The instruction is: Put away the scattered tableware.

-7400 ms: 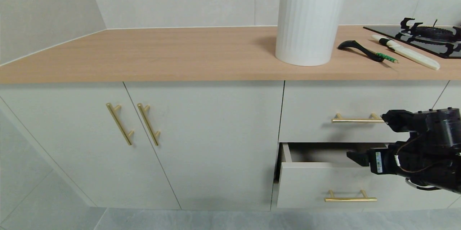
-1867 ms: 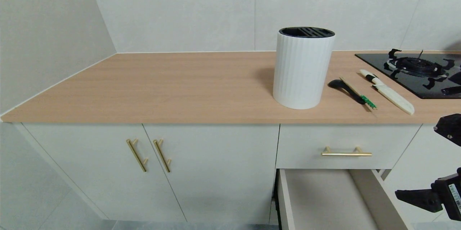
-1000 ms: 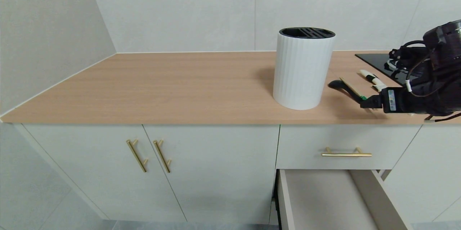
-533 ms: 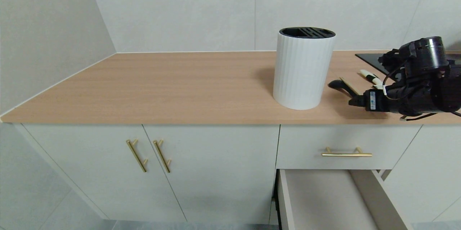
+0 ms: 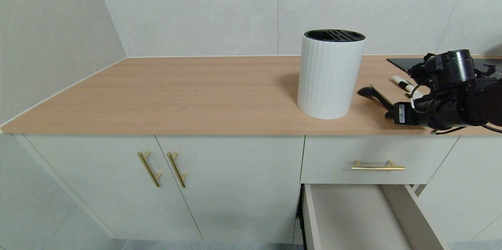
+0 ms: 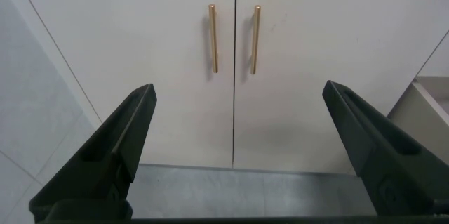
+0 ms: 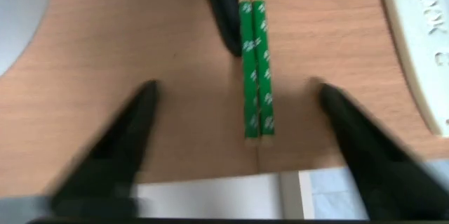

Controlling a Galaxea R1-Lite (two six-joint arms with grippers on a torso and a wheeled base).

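The step in hand looks like the pick-up of the chopsticks [image 7: 254,69], with the drawer [image 5: 308,214] below the white holder [image 5: 331,75] already pulled open to take them. The right gripper [image 7: 237,112] hangs low over the countertop [image 5: 196,93] on the stove side of the holder, its jaws apart and straddling the green-banded ends of the pair. The chopsticks lie flat and side by side, their long axis running slantwise from near the holder's base out toward the counter's front edge; the green ends point at that edge and away from the holder. A black spoon [image 7: 223,13] lies right alongside them on the holder's side, and a pale knife [image 7: 414,41] lies farther from the holder. The next move probably calls for sinking the fingertips to the wood and closing across both sticks without catching the spoon's handle. The left gripper [image 6: 238,97] faces the cabinet doors [image 6: 280,112] left of the holder, jaws wide apart.
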